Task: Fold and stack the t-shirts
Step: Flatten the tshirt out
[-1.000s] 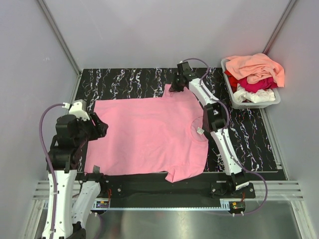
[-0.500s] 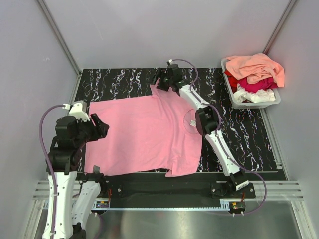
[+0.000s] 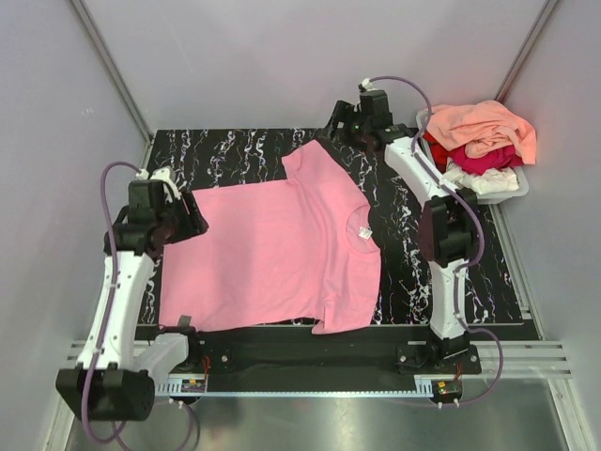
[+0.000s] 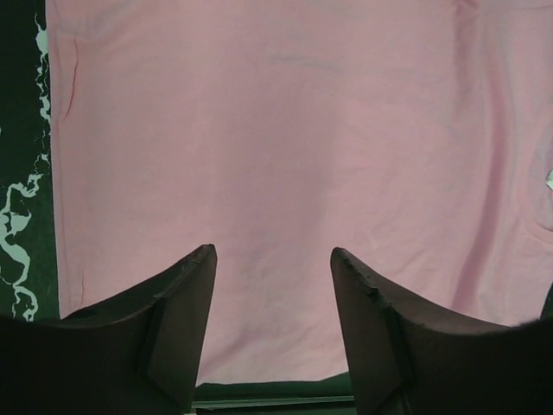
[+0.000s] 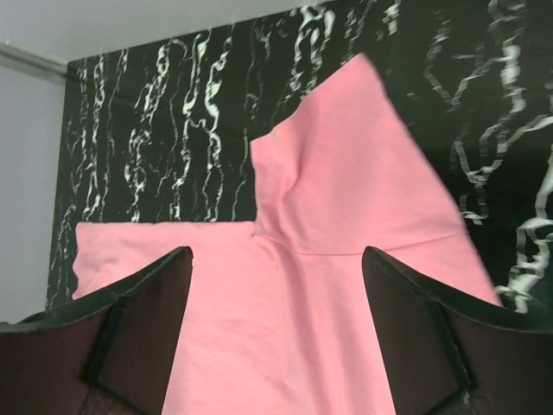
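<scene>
A bubblegum pink t-shirt [image 3: 272, 254] lies spread flat on the black marbled mat [image 3: 225, 155], with its white neck label [image 3: 364, 232] toward the right. Its far sleeve [image 5: 346, 190] lies unfolded and points to the back. My left gripper [image 3: 192, 221] hovers over the shirt's left edge. In the left wrist view it [image 4: 272, 251] is open with only pink cloth [image 4: 285, 130] below. My right gripper [image 3: 338, 124] hangs at the back, beyond the far sleeve. In the right wrist view it [image 5: 276, 251] is open and holds nothing.
A grey tub [image 3: 515, 193] stands at the back right, on the mat. A peach-orange tee [image 3: 484, 127], a crimson one [image 3: 484, 160] and a white one [image 3: 479, 180] are heaped in it. The right arm [image 3: 441, 235] stretches along the mat's right side. Grey walls enclose the table.
My right gripper opened, let go of the far sleeve and drew back to the right. The sleeve now lies spread out. My left gripper shifted toward the back along the shirt's left edge.
</scene>
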`<control>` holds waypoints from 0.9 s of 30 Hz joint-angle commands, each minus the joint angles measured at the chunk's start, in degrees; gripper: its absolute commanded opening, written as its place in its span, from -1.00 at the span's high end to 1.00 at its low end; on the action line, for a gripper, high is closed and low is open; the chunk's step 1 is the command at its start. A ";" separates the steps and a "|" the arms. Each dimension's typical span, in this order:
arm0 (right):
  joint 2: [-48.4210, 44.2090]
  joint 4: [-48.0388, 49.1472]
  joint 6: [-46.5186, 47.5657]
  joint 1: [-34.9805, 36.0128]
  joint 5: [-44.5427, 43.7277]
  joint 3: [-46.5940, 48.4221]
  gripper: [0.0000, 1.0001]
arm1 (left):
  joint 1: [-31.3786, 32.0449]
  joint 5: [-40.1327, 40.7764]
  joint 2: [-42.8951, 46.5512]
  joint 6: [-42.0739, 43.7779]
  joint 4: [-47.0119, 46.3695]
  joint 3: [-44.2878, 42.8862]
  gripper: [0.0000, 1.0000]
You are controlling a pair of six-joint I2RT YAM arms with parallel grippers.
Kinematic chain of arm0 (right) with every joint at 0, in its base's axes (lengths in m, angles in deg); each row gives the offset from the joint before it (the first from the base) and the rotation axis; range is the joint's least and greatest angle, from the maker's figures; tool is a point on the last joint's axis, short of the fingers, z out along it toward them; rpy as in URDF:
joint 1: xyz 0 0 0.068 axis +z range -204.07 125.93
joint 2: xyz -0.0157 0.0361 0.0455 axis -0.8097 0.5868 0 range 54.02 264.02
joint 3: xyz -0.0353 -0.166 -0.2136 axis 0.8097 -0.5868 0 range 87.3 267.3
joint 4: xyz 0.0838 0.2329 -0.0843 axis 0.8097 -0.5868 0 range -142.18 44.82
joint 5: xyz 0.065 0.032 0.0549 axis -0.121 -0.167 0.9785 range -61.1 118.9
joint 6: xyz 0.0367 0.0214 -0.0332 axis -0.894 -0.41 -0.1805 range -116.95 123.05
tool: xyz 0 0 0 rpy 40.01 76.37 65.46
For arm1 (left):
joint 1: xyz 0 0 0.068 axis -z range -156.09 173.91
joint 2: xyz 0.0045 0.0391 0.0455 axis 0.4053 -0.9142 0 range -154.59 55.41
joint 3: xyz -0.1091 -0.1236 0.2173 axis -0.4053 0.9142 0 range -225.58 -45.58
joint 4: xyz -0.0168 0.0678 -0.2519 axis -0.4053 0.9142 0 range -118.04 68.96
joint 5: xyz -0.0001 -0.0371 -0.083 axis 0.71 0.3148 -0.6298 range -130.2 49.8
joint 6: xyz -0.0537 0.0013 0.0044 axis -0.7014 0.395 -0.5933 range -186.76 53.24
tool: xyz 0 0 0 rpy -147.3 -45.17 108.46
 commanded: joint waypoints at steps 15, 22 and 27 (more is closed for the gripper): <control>21.96 -21.32 5.53 -1.70 4.25 23.30 -0.50 | -9.42 -1.18 -47.12 -7.32 -9.51 -20.68 -0.22; 27.50 -21.68 2.02 -6.45 4.17 23.15 -0.50 | -9.51 -2.86 -66.64 -9.35 -7.32 -33.68 -0.14; 28.03 -21.58 2.45 -10.84 0.48 20.68 -0.49 | -8.81 -2.42 -71.83 -9.18 -7.67 -36.86 -0.13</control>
